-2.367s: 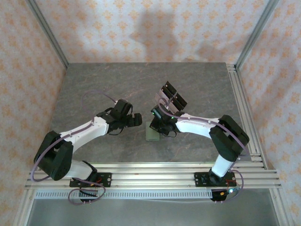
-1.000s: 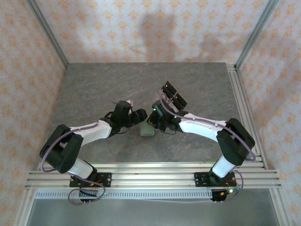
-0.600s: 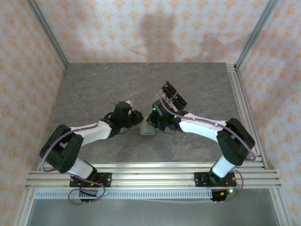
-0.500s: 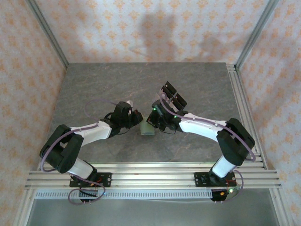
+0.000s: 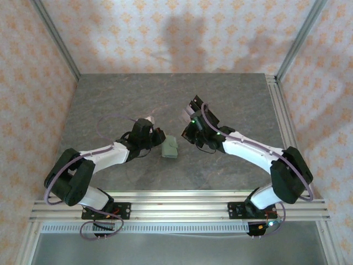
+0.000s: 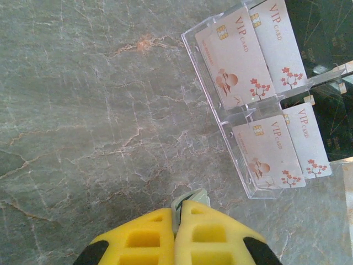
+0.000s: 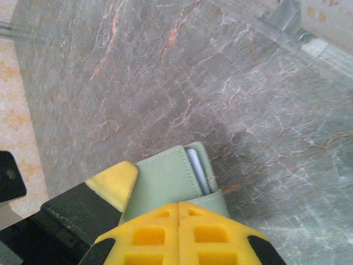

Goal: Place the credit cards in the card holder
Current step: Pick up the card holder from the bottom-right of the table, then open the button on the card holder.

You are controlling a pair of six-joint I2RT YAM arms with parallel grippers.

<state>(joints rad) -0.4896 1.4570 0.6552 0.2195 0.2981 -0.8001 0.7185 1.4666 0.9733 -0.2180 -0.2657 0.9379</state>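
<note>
From above, the card holder (image 5: pixel 170 148) is held above the counter (image 5: pixel 110 105) between the 2 arms. The left gripper (image 5: pixel 160 138) is against its left edge and the right gripper (image 5: pixel 185 136) is just beside its far right corner.

Left wrist: the jaws are clamped on a thin grey-green rim of the card holder. 4 credit cards (image 6: pixel 234 61) sit in a clear tray (image 6: pixel 241 113) beyond.

Right wrist: the jaws are pressed together. The card holder lies just past them, with pale card edges showing in its pocket.
</note>
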